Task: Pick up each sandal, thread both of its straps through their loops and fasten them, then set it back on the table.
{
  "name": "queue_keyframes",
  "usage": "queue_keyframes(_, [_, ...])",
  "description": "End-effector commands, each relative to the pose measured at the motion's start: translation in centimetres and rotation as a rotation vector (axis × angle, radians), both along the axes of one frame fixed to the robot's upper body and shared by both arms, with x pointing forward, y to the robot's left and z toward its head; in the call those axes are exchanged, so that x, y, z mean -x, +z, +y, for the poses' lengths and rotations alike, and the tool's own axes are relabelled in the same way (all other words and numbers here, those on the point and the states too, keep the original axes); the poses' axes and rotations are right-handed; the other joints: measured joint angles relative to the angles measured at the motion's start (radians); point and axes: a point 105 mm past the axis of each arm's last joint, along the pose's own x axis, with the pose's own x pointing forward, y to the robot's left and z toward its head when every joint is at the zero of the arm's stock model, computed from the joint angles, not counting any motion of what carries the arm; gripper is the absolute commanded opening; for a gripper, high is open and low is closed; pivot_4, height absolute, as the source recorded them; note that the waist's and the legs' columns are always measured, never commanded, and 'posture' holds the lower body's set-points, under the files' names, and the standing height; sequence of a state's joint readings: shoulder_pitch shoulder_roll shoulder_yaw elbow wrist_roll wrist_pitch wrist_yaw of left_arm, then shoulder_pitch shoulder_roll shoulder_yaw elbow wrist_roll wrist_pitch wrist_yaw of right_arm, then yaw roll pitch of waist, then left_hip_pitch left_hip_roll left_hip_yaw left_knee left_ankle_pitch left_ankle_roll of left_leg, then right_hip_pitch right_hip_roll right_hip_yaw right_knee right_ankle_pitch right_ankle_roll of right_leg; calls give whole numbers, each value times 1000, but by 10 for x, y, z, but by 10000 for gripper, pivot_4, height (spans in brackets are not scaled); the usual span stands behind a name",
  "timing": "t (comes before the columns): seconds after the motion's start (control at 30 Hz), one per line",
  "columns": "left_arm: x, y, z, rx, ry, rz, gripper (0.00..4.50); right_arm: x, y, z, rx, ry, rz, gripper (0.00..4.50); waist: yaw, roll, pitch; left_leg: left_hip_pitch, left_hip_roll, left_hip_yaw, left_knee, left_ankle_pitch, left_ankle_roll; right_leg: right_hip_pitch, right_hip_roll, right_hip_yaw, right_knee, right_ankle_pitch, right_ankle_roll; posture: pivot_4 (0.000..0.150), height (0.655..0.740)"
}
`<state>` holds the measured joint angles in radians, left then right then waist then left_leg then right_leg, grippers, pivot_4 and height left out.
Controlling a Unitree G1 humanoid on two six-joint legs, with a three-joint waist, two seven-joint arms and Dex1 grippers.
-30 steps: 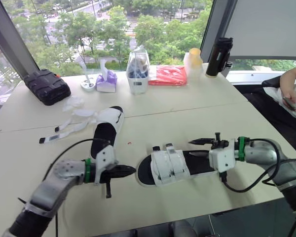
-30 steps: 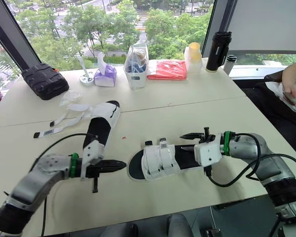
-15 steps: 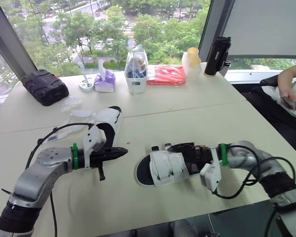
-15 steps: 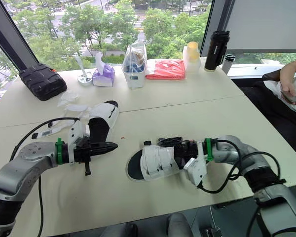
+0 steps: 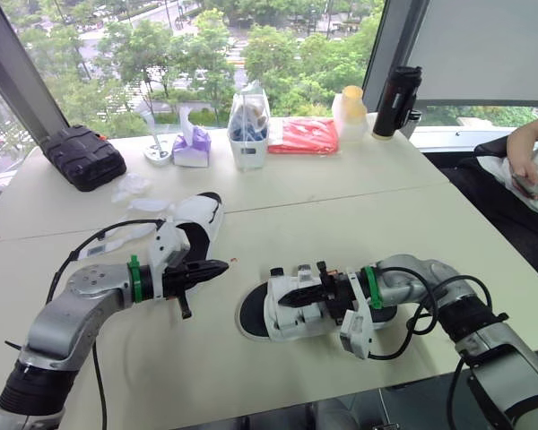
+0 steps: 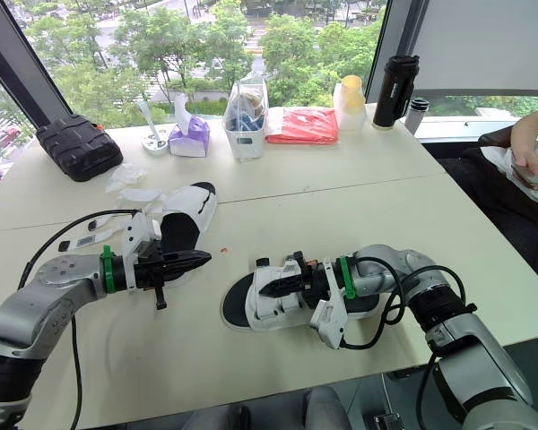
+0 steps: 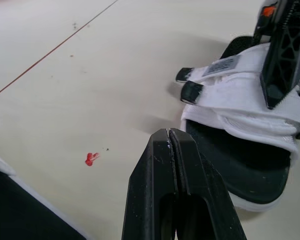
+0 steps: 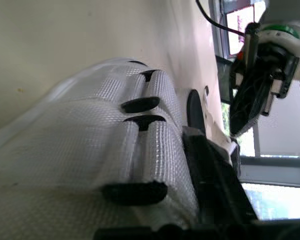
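1. A black case (image 5: 83, 157), a tissue box (image 5: 194, 145), a red packet (image 5: 305, 136) and a dark bottle (image 5: 395, 101) line the far edge of the worktop (image 5: 359, 206), well apart from both sandals.
2. The left gripper (image 5: 222, 265) has its jaws pressed together and empty. It sits between the far sandal (image 5: 195, 228) and the near sandal (image 5: 287, 322).
3. The right gripper (image 5: 285, 299) lies over the near sandal's white woven straps. Whether its jaws are open or closed cannot be told.

Bright daylight from window (image 5: 161, 54), upper frame. Table (image 5: 341, 206) evenly lit; soft shadow beneath sandal (image 5: 282, 321).
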<state>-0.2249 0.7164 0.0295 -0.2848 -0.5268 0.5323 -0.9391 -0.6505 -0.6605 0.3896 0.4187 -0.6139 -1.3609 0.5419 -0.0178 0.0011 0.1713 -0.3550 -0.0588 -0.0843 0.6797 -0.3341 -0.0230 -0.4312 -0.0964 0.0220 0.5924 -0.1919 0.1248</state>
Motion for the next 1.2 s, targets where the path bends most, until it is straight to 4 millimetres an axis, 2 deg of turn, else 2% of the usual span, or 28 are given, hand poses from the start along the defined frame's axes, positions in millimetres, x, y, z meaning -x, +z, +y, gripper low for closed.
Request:
queue_keyframes(0.03, [-1, 11, 4, 15, 24, -57, 0, -18, 30, 0, -96, -68, -68, 476, 0, 0, 0, 0, 0, 0, 0, 0, 0, 0, 0, 0, 0, 0, 0, 1500, 7400])
queue_keyframes(0.07, [-1, 11, 4, 17, 26, -58, 0, -25, 37, 0, -116, -99, -81, 476, 0, 0, 0, 0, 0, 0, 0, 0, 0, 0, 0, 0, 1, 0, 0, 1500, 7400])
queue_keyframes(0.17, [0, 11, 3, 27, 35, -59, 0, -63, 69, -3, -204, -287, -122, 476, -4, -1, 1, 0, 0, 0, 0, 0, 0, -1, 0, 1, 2, 0, 0, 1500, 7400])
queue_keyframes(0.2, [0, 11, 2, 34, 41, -59, 0, -92, 82, -12, -235, -449, -113, 476, -4, -1, 2, 0, 0, 0, 0, 0, 0, -2, 0, 1, 2, 1, -1, 1500, 7400])
queue_keyframes(0.27, [0, 11, 0, 41, 47, -60, 0, -129, 99, -29, -304, -674, -72, 476, -4, -1, 2, 0, 1, 1, 0, 0, 0, -2, 1, 1, 3, 1, -3, 1500, 7400])
queue_keyframes(0.3, [0, 11, 0, 42, 48, -61, 0, -139, 104, -35, -338, -745, -48, 476, -3, -1, 3, -1, 1, 0, 0, 0, 0, -2, 1, 1, 3, 1, -6, 1500, 7400])
queue_keyframes(0.37, [1, 10, -3, 40, 47, -67, 0, -173, 105, -56, -375, -986, 9, 476, 1, -2, 3, -1, 1, 0, 0, 3, -4, -2, 2, 0, 3, 0, -6, 1500, 7400])
queue_keyframes(0.4, [1, 10, -4, 39, 47, -70, 0, -183, 105, -62, -390, -1064, 25, 476, 1, -2, 3, -1, 1, 0, 0, 3, -4, -3, 2, 0, 3, 0, -7, 1500, 7400])
queue_keyframes(0.47, [1, 9, -5, 35, 51, -75, 0, -199, 91, -76, -354, -1240, 60, 476, -2, -2, 3, -1, 1, 0, -1, 3, -4, -3, 1, 1, 2, 0, -7, 1500, 7400])
queue_keyframes(0.53, [0, 9, -5, 31, 56, -82, 0, -208, 83, -86, -356, -1371, 71, 476, -4, -2, 3, -3, 1, 0, -1, 3, -5, -4, 1, 1, 2, 0, -7, 1500, 7400])
queue_keyframes(0.63, [-2, 10, -6, 35, 62, -88, 0, -213, 73, -96, -319, -1490, -13, 476, -6, -1, 3, -5, 1, 1, -3, 3, -5, -9, 1, 1, 3, 0, -7, 1500, 7400])
queue_keyframes(0.7, [-2, 10, -6, 34, 64, -91, 0, -214, 70, -102, -250, -1521, -113, 476, -9, -1, 3, -8, 1, 1, -3, 4, -6, -12, 1, 2, 4, 1, -6, 1500, 7400])
queue_keyframes(0.9, [0, 7, -9, 31, 61, -92, 0, -215, 70, -109, -183, -1566, -239, 476, -9, 0, 3, -9, 0, 0, -3, 4, -7, -13, 1, 2, 4, 1, -6, 1500, 7400])
queue_keyframes(1.13, [1, 3, -11, 23, 56, -89, 0, -216, 70, -110, -226, -1612, -183, 476, -28, 0, 3, -9, 0, 0, -3, 4, -7, -13, 1, 1, 5, 1, -6, 1500, 7400])
queue_keyframes(1.17, [1, 2, -12, 19, 55, -89, 0, -216, 70, -110, -239, -1618, -160, 9461, -29, 0, 3, -9, 0, 0, -3, 4, -7, -13, 1, 2, 5, 1, -6, 1500, 7400])
queue_keyframes(1.2, [1, 2, -12, 18, 53, -89, 0, -215, 67, -109, -258, -1625, -116, 12317, -29, 0, 3, -9, 0, 0, -3, 4, -7, -13, 1, 1, 5, 1, -6, 1500, 7400])
